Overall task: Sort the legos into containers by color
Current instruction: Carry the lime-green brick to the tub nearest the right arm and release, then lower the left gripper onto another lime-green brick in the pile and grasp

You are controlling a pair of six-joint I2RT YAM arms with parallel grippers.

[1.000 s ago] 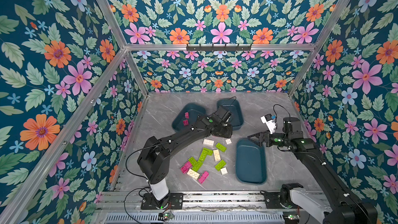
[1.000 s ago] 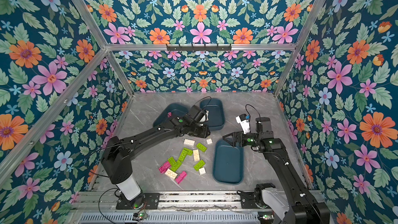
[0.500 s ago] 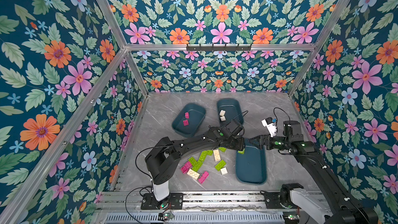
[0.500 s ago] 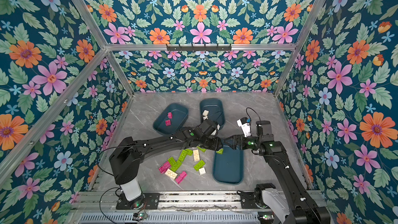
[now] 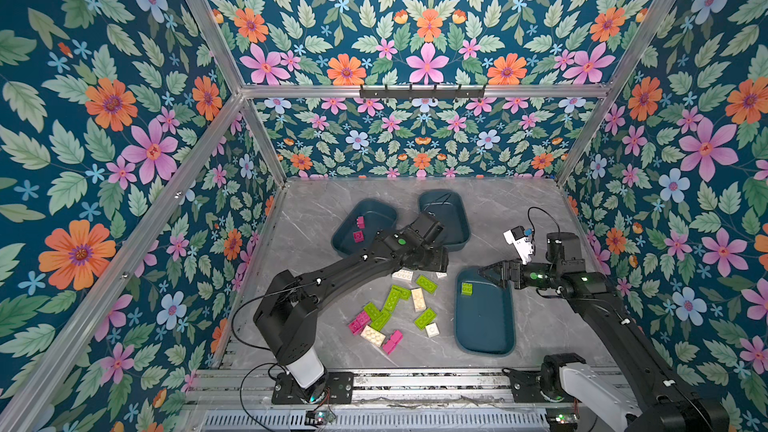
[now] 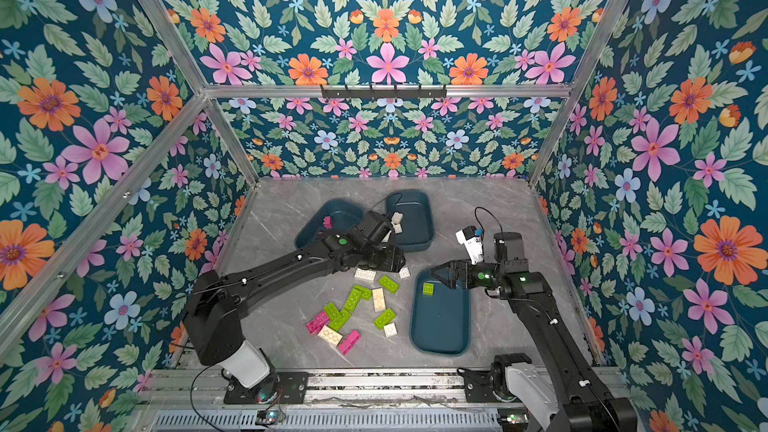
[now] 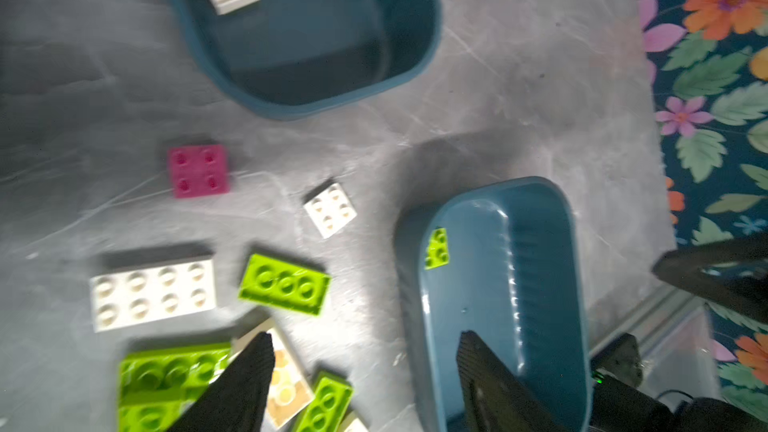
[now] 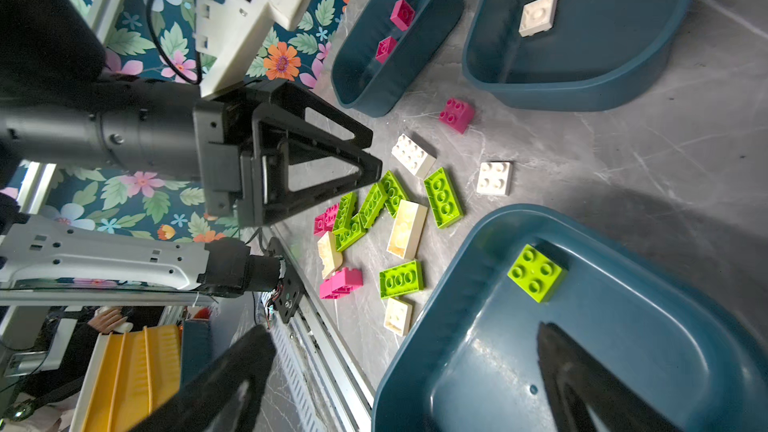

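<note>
Hovering with jaws parted and empty, the left pincer [image 7: 365,337] is nearer than the wide, empty right pincer [image 8: 405,330] to the loose legos [image 5: 392,305] lying just beside the green-brick tub [image 5: 484,334], on its side facing the left pincer.

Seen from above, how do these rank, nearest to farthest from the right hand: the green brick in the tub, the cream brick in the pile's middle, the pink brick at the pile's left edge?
In a top view, from the right hand:
1. Green brick, inside the tub, right by the hand.
2. Cream brick, farther left, outside the tub.
3. Pink brick, farthest left.
</note>
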